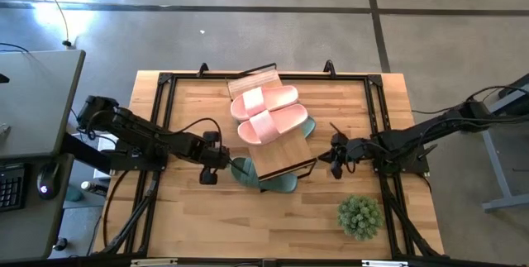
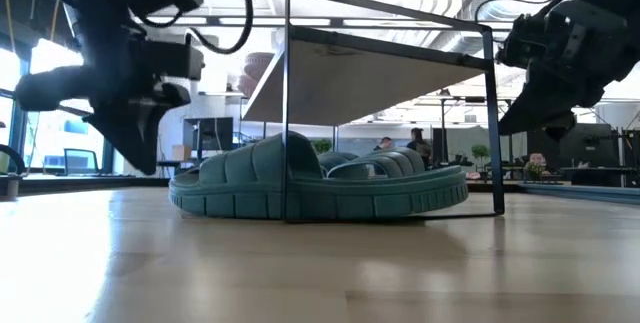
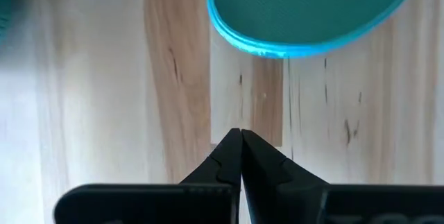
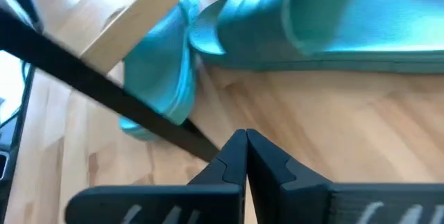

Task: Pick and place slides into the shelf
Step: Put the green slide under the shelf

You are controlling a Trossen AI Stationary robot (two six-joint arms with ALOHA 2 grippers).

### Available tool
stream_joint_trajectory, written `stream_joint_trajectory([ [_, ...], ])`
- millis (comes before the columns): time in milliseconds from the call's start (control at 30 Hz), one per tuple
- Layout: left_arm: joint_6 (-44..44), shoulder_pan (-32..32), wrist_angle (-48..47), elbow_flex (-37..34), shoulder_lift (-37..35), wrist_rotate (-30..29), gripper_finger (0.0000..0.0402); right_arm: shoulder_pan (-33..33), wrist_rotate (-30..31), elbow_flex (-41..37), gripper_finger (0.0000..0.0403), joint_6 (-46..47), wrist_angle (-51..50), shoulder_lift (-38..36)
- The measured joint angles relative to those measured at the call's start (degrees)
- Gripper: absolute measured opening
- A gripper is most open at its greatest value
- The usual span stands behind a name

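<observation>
On my left, the left gripper (image 1: 216, 161) hangs empty over the table (image 1: 190, 217) with its fingers pressed shut, just beside the toe of a green slide (image 1: 245, 168) that pokes out from under the shelf (image 1: 281, 153). The shelf stands mid-table with two pink slides (image 1: 269, 112) lying on its plank top and green slides (image 2: 320, 185) tucked beneath it on the tabletop. To the right, the right gripper (image 1: 337, 155) is likewise shut and holding nothing, near the shelf's end, with the potted plant (image 1: 359, 215) closer to me. I judge placing nearly or fully done; next I'd check that protruding green slide and nudge it in, or retract both arms.
</observation>
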Motion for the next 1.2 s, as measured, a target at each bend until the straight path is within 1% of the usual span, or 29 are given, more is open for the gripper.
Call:
stream_joint_trajectory([
  [133,-0.6,0.0,1.5,0.0,-1.9,-0.5,0.0,-5.0,-1.6,0.0,0.0,-1.7,-9.2,-7.1],
  [167,-0.6,0.0,1.8,0.0,-2.4,-0.8,0.0,-6.8,-2.9,0.0,0.0,-2.4,-11.7,-8.6],
  [233,-0.6,0.0,3.0,0.0,-2.9,-2.1,0.0,-11.0,-7.4,-0.3,0.0,-3.7,-15.5,-10.3],
  [300,-0.6,0.0,4.2,0.0,-3.0,-2.9,0.0,-15.4,-13.4,-1.7,0.0,-5.0,-14.5,-10.7],
  [400,-0.5,0.0,6.0,0.0,-3.0,-3.4,0.0,-21.1,-22.2,-4.0,0.0,-7.1,-7.9,-9.9],
  [433,-0.5,0.0,6.1,0.0,-3.0,-3.6,0.0,-22.7,-23.8,-4.4,0.0,-8.6,-5.8,-9.3],
  [500,-0.5,0.0,6.3,0.0,-3.0,-3.6,0.0,-25.7,-24.8,-4.9,0.0,-12.2,-3.8,-8.1],
  [667,-0.5,0.0,7.2,0.0,-3.0,-3.8,0.0,-30.2,-29.5,-4.9,0.0,-19.2,2.1,-1.1],
  [733,-0.5,0.0,7.4,0.0,-3.0,-4.3,0.0,-31.0,-30.8,-5.0,0.0,-19.4,5.2,3.3],
  [800,-0.5,0.0,7.7,0.0,-3.0,-4.7,0.0,-31.5,-33.1,-5.0,0.0,-20.3,10.7,7.9],
  [867,-0.5,0.0,7.6,0.0,-3.0,-5.4,0.0,-31.6,-33.9,-4.9,0.0,-20.3,15.2,12.6],
  [1000,-0.5,0.0,7.6,0.0,-3.0,-6.0,0.0,-32.2,-34.1,-5.0,0.0,-20.4,24.6,20.4],
  [1100,-0.5,0.0,7.6,0.0,-3.0,-6.0,0.0,-32.3,-33.8,-5.0,0.0,-21.5,29.1,25.1],
  [1200,-0.5,0.0,7.5,0.0,-3.0,-6.5,0.0,-32.1,-31.9,-5.0,0.0,-23.2,33.3,29.1],
])
